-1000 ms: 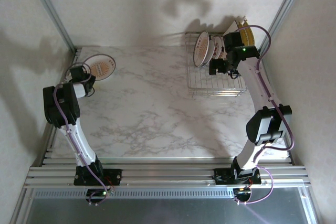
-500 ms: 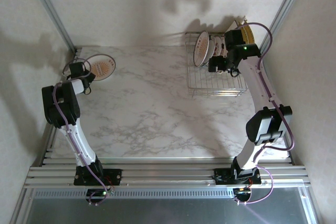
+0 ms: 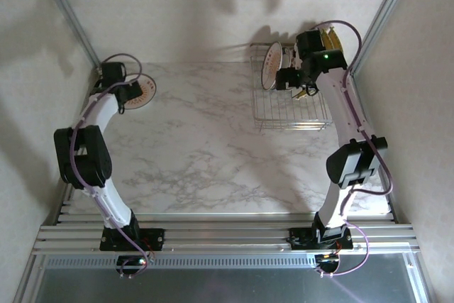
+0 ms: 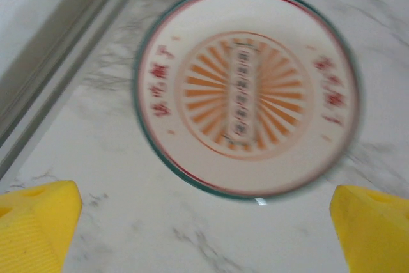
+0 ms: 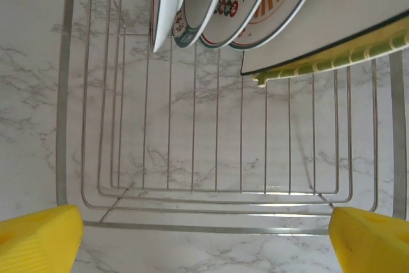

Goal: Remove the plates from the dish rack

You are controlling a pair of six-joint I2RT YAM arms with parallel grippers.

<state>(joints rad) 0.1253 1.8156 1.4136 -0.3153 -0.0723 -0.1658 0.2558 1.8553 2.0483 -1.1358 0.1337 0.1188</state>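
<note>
I am holding my left gripper (image 4: 204, 238) spread wide, with nothing between its fingers. Just ahead of it a round plate (image 4: 246, 87) is lying flat on the marble surface (image 4: 128, 222), apart from both fingers. My right gripper (image 5: 204, 238) is also standing wide apart and empty, hovering over the dish rack (image 5: 192, 191). At the far end ahead of it, other round plates (image 5: 211, 4) are standing on edge in a row. To their right a whitish square plate (image 5: 345, 23) is leaning, with a yellow striped plate (image 5: 332, 59) just under it.
</note>
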